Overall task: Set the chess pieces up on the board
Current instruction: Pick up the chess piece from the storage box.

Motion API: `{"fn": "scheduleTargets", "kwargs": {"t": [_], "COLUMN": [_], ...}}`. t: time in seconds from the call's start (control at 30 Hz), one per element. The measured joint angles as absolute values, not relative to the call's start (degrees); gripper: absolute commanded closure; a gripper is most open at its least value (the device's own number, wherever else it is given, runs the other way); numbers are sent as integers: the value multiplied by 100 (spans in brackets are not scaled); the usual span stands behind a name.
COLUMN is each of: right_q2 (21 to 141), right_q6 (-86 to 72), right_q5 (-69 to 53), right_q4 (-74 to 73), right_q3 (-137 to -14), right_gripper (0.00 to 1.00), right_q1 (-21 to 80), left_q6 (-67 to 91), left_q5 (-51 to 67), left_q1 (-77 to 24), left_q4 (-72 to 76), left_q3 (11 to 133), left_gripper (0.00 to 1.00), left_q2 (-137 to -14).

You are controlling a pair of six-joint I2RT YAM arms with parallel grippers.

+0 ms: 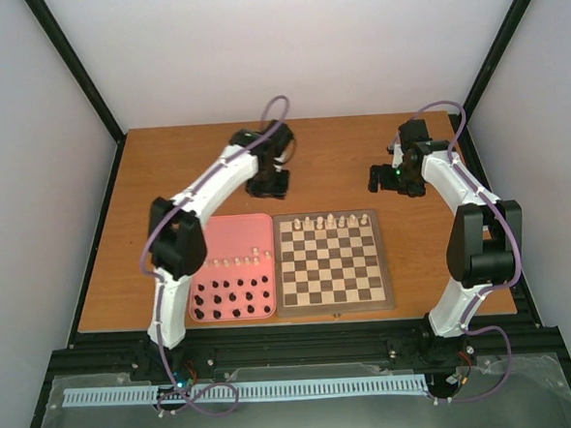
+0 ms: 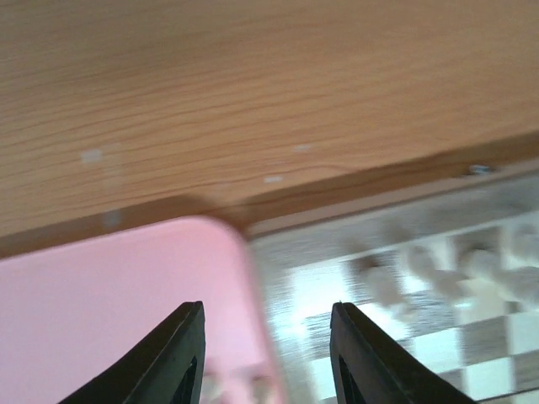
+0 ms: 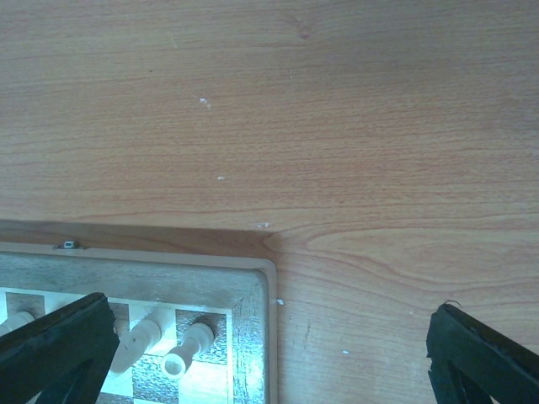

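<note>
Left gripper [image 2: 268, 307] part-open, empty; right gripper [image 3: 268, 303] wide, empty. Chess pieces [image 1: 329, 218] look tiny, light, tippy: pinch mid-stem.

Blur smears the chess pieces [image 2: 425, 263] in the left wrist view, and the board [image 2: 396, 210] runs off-frame.

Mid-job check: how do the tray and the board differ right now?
The tray is plain pink; the board is checked in light and dark brown. The tray holds black pieces plus a row of white pawns; the board holds only white pieces, lined along its far edge. The tray lies to the left of the board. Both lie flat, side by side on the table.
</note>
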State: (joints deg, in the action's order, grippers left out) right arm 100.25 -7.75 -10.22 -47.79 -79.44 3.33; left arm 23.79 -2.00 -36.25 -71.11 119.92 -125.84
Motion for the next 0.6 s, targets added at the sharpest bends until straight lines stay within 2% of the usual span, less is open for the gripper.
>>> {"fn": "scheduleTargets", "kwargs": {"t": [0.33,0.6], "right_q2": [10025,10027], "right_q6": [-775,-775], "right_q5": [-1092,-1118], "right_q4": [-4777,-4779], "right_q3": [-7944,-7944], "right_gripper": [0,0], "right_q1": [333,333], "left_q6": [2484,2486], "left_q5": [-447,-183], "left_q1": [-1623,-1203], "left_q4": [-6628,-6292], "left_q3": [9349,8503], "left_gripper": [57,57], "left_q2": [-10709,-10589]}}
